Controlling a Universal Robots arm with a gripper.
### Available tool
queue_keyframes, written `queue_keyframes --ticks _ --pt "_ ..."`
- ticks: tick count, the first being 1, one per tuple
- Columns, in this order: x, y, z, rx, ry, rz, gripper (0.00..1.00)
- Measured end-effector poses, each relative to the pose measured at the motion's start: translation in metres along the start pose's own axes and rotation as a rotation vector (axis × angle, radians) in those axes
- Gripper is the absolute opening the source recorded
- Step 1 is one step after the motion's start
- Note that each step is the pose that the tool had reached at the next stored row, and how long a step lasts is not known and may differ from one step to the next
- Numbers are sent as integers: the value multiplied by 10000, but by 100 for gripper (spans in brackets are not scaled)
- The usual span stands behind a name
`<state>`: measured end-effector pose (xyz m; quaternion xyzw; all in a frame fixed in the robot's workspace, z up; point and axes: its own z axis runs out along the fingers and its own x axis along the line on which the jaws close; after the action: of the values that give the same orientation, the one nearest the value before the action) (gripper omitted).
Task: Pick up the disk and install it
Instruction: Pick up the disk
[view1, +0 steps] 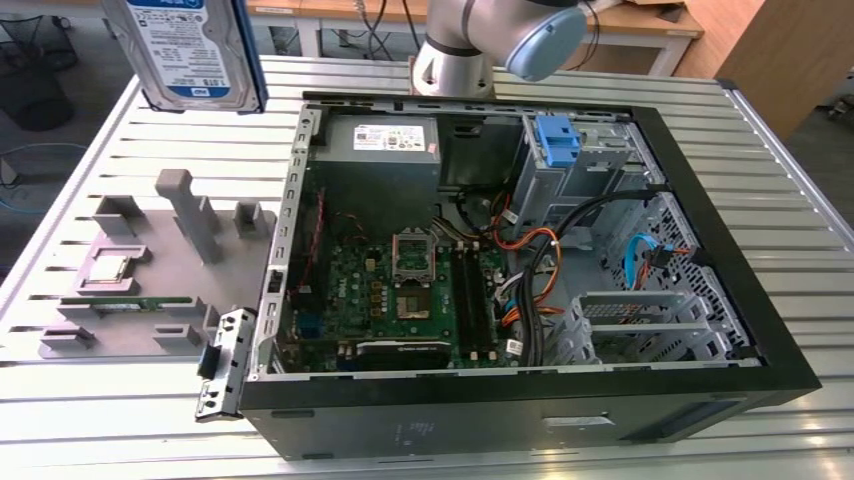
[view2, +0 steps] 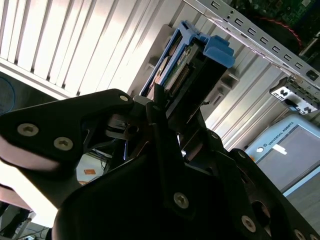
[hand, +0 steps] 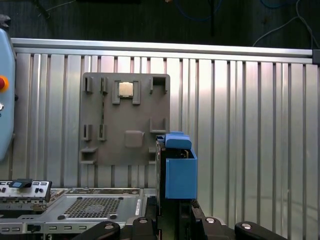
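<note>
The pick-up looks done: the claw (view2: 175, 102) is pinched on the disk (view1: 187, 50), gripping its blue rails. The disk hangs clear of the counter (view1: 787, 130), outside the case (view1: 534, 410), at the exterior view's left above the grey fixture (view1: 147, 260). Installing is what's left — the disk is not yet in any bay, and the case lies open with a blue bracket (view1: 554, 140) in its drive cage. As for writing, the disk bears a white label with dark print and barcodes over a blue band, and a pale sticker sits on the power supply (view1: 380, 140).
</note>
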<state>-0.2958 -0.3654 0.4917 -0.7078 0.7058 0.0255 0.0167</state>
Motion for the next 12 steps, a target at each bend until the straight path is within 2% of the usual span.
queue_keyframes --ticks 12 --pt "0 -100 -1 1 -1 0 35"
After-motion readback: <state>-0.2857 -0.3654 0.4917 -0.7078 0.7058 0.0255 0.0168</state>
